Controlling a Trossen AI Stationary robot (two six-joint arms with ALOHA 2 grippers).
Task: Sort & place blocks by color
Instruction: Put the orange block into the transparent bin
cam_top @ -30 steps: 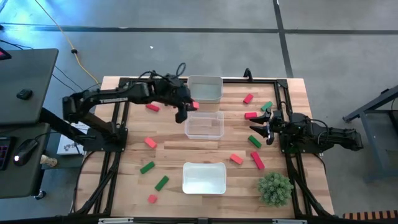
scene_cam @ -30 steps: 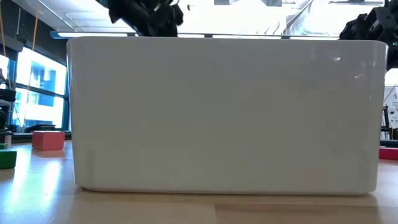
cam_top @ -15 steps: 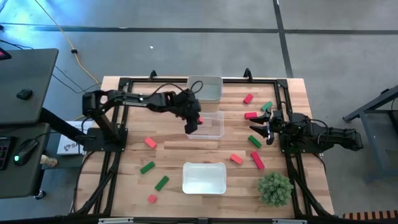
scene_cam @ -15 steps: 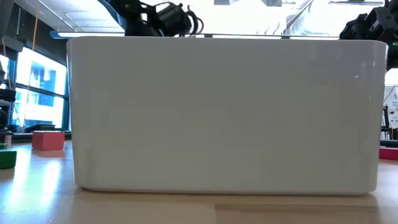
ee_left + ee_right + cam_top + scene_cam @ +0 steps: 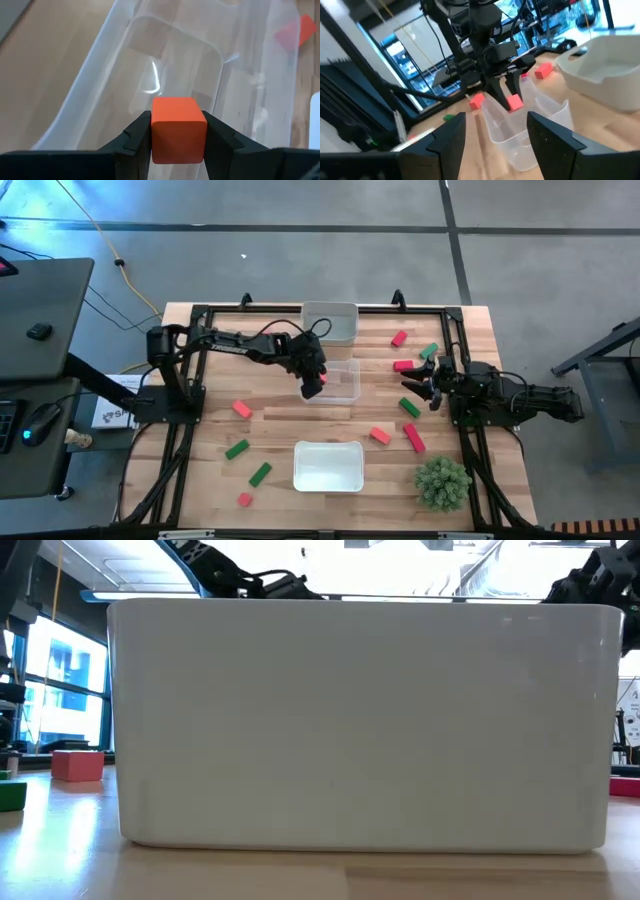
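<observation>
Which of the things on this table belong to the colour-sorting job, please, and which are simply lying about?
Job: orange-red block held in left gripper; loose blocks, e.g. green, pink; clear trays; right gripper, waiting.
Lying about: bushy plant.

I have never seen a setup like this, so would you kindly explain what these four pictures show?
Two dark robot arms work at a wooden table. One camera looks straight down, one sits at table height behind a white tray, and one rides on each wrist. The left gripper holds an orange-red block over the middle clear tray. The right gripper waits open at the table's right side. Pink, orange-red and green blocks lie scattered on the table, with a small green plant in one corner.
</observation>
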